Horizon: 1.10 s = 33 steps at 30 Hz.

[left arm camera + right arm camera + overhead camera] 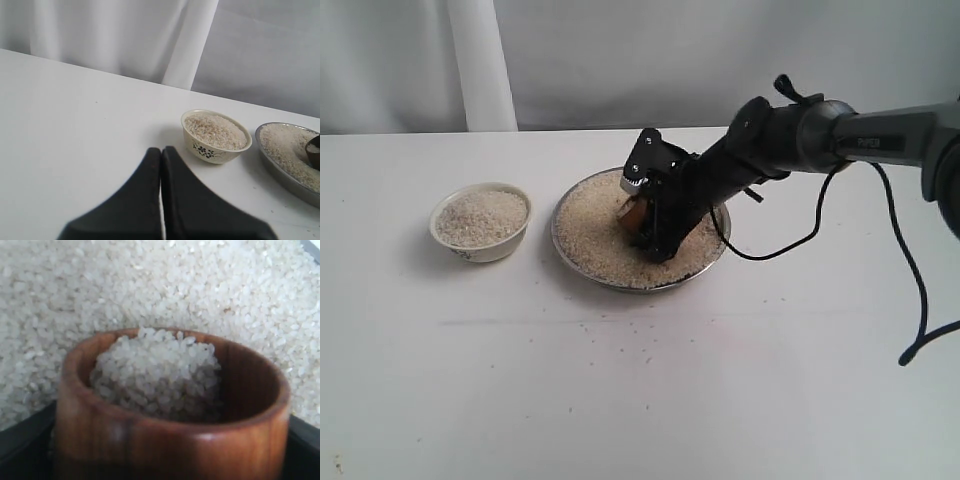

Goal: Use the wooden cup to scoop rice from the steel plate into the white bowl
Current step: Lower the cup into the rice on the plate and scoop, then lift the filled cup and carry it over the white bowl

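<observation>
Right gripper (650, 236) clamps the wooden cup (170, 440), apparently tilted, holding rice (155, 375), in the steel plate (620, 283); white bowl (485, 250) at the plate's nine o'clock looks heaped, so tipping more could spill grains

glossy reddish-brown wooden cup (170, 450), shiny steel plate (287, 181), smooth glazed white bowl (210, 150), matt table (620, 400)

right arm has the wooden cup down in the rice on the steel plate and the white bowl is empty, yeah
No: the white bowl is heaped with rice, not empty, as the left wrist view shows. The right arm does have the wooden cup down in the rice on the steel plate.
</observation>
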{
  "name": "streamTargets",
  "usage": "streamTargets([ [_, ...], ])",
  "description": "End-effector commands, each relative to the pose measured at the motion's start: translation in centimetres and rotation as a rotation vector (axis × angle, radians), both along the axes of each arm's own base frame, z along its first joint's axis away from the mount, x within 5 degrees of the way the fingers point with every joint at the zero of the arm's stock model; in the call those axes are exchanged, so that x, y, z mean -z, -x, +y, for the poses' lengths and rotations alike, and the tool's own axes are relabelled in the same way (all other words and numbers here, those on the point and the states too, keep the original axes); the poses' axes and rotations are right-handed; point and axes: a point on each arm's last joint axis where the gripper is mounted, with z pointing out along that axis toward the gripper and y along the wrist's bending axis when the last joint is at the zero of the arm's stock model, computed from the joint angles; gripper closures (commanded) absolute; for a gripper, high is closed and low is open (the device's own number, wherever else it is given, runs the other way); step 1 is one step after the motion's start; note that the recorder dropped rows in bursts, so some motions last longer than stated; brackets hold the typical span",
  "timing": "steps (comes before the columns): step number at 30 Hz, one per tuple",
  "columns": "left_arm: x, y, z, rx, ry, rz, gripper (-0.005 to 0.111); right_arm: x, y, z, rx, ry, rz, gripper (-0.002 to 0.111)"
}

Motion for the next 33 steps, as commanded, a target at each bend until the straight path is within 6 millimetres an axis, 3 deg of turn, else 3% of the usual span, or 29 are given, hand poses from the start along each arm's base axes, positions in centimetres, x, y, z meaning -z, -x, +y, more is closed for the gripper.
streamTargets([
  [1,-0.2,0.0,0.0,0.004,0.005,-0.012,0.107,0.6,0.2,0.0,0.015,-0.126,0.008,0.108],
  [6,-0.2,0.0,0.0,0.004,0.005,-0.012,0.107,-1.7,-0.1,1.3,0.03,-0.353,-0.027,0.108],
  [12,-0.2,0.0,0.0,0.004,0.005,-0.012,0.107,-6.5,0.2,1.7,0.023,-0.414,-0.113,0.108],
  [17,-0.2,0.0,0.0,0.004,0.005,-0.012,0.107,-10.3,1.5,4.7,0.072,-0.377,-0.278,0.108],
  [24,-0.2,0.0,0.0,0.004,0.005,-0.012,0.107,-12.6,2.4,10.6,0.013,-0.322,-0.393,0.108],
  [28,-0.2,0.0,0.0,0.004,0.005,-0.012,0.107,-13.1,1.9,12.8,0.004,-0.269,-0.423,0.108],
  [33,-0.2,0.0,0.0,0.004,0.005,-0.012,0.107,-12.8,0.8,14.3,-0.012,-0.075,-0.463,0.108],
])
